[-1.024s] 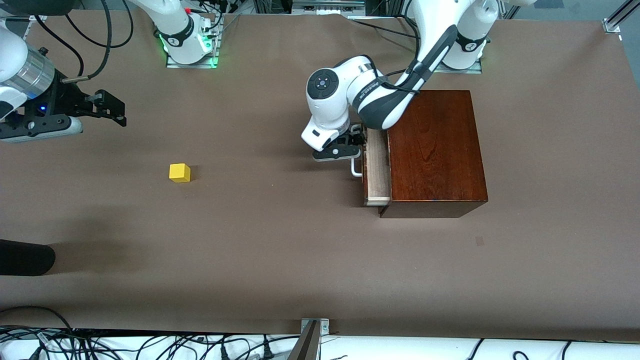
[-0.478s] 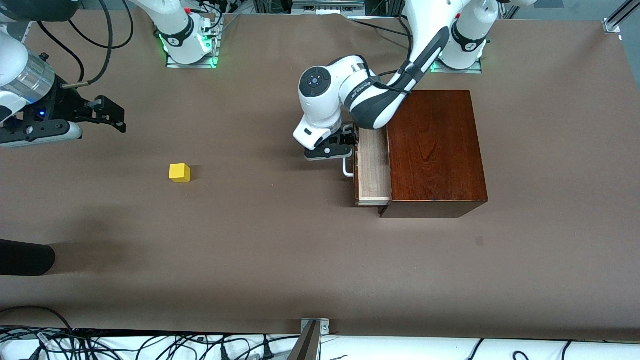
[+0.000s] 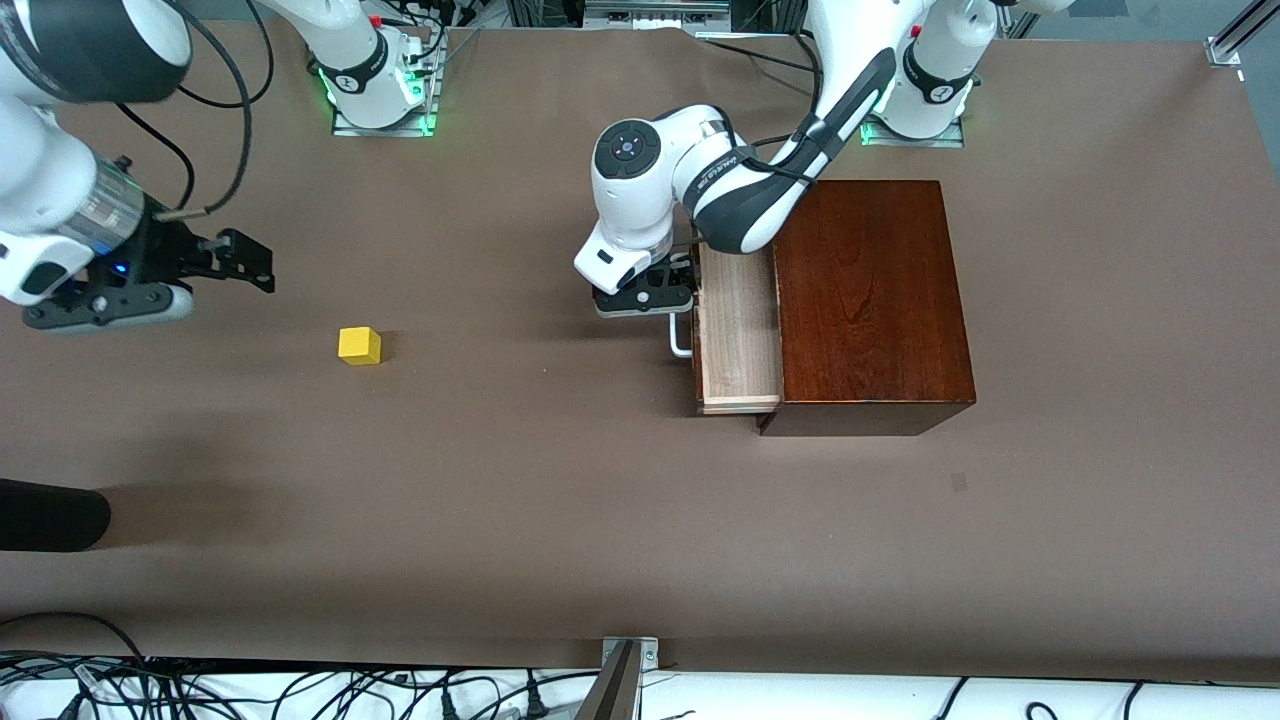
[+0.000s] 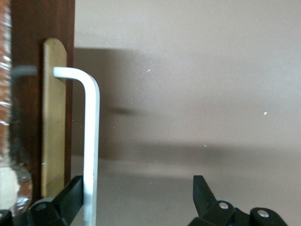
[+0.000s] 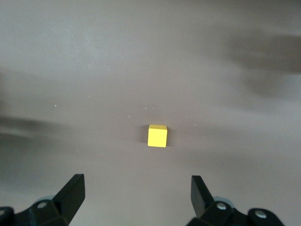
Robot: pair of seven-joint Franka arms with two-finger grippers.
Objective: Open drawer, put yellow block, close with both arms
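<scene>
The drawer [image 3: 738, 335] stands partly out of the dark mahogany box [image 3: 870, 300], showing its pale wood tray. My left gripper [image 3: 665, 290] is at the white bar handle [image 3: 680, 335]. In the left wrist view the handle [image 4: 91, 141] lies inside my open left gripper [image 4: 138, 190], against one finger [image 4: 73, 193]; the other finger stands well apart. The yellow block [image 3: 359, 345] sits on the table toward the right arm's end. My right gripper [image 3: 250, 262] is open and empty in the air over the table beside the block. In the right wrist view the block [image 5: 157, 135] lies ahead of the open right gripper [image 5: 137, 188].
A black rounded object [image 3: 50, 515] pokes in at the table edge at the right arm's end, nearer the front camera than the block. A metal bracket [image 3: 622, 670] and cables run along the table's near edge. Brown table surface lies between block and drawer.
The drawer has slid farther out of the box, toward the right arm's end, with my left gripper moving along at the handle. My right gripper has moved closer to the yellow block.
</scene>
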